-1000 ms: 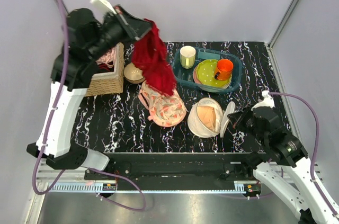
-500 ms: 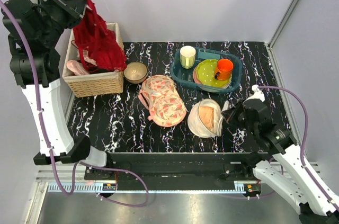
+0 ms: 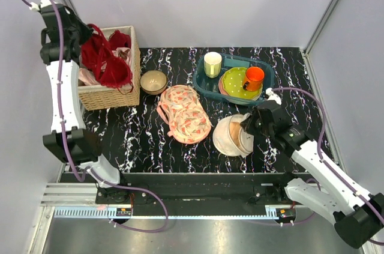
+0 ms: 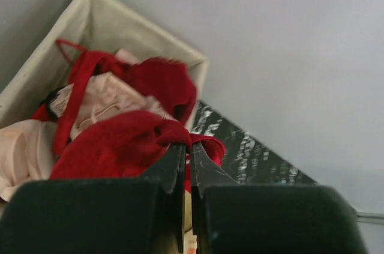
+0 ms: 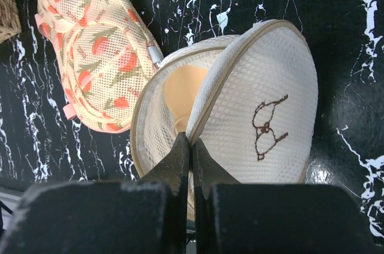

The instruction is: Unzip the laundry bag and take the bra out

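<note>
The white mesh laundry bag point(image 3: 228, 137) lies unzipped at the front right, and its lid point(image 5: 264, 92) stands half raised. A tan rounded piece point(image 5: 180, 89) shows inside. My right gripper point(image 3: 252, 127) is shut on the lid's zip rim point(image 5: 191, 141). My left gripper point(image 3: 86, 33) is high at the back left, shut on a red bra point(image 3: 109, 65). In the left wrist view the gripper point(image 4: 187, 146) pinches the bra point(image 4: 120, 143), which drapes into the wicker basket point(image 3: 111, 95).
A peach floral-print cloth point(image 3: 185, 113) lies left of the bag and shows in the right wrist view point(image 5: 90, 56). A small bowl point(image 3: 153, 81) sits beside the basket. A teal tray point(image 3: 204, 86) holds a pale cup point(image 3: 212, 63), a green plate point(image 3: 235, 86) and an orange cup point(image 3: 254, 78).
My left arm has swung the red bra from over the table's middle to the back left and lowered it into the basket. My right gripper has moved left, still holding the bag's lid rim.
</note>
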Motion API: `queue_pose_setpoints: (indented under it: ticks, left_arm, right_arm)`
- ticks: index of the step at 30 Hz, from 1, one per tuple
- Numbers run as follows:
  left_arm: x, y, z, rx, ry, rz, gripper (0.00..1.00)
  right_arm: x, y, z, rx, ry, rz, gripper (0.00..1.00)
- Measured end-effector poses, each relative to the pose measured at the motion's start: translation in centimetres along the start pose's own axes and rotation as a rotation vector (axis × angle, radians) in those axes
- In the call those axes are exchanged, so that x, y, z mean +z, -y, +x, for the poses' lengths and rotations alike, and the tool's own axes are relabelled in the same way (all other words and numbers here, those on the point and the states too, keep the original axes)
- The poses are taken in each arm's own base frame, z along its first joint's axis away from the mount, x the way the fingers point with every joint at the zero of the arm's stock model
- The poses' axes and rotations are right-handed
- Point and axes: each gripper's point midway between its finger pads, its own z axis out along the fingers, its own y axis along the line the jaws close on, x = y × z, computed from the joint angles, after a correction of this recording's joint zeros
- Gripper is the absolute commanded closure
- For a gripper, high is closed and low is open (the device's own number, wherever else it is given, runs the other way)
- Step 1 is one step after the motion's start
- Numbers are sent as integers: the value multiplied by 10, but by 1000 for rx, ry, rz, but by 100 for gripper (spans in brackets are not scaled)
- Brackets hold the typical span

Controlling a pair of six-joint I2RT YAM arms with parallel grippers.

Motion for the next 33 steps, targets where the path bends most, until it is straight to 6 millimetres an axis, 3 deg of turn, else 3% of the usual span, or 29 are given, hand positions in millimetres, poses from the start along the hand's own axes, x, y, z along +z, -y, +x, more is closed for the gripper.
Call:
queue_pose_setpoints:
  ticks: [6,10,17,23,26,30,33]
  left_arm:
    - [67,-58,42,20,-84,-165,100]
    - [88,-65,39,37,-75,-188,100]
    - [89,-65,17,65,-3,-211,100]
    - [83,-41,-35,97,139,-181,100]
    - [78,-35,-48,105,179,-170,100]
    - [85,-40,-39,110,159,-177,100]
    - [100,-61,1,116,87,-208,100]
  right_arm:
    - [17,0,5,-30,-36,15,100]
    - [24,0,6,-42,-44,23,100]
    - [33,1,9,-52,-59,37,100]
    - [38,-2,6,-62,-62,39,100]
    - [43,-1,8,-64,-70,46,100]
    - [44,-2,8,-64,-70,45,100]
    - [46,-3,7,-64,-69,42,100]
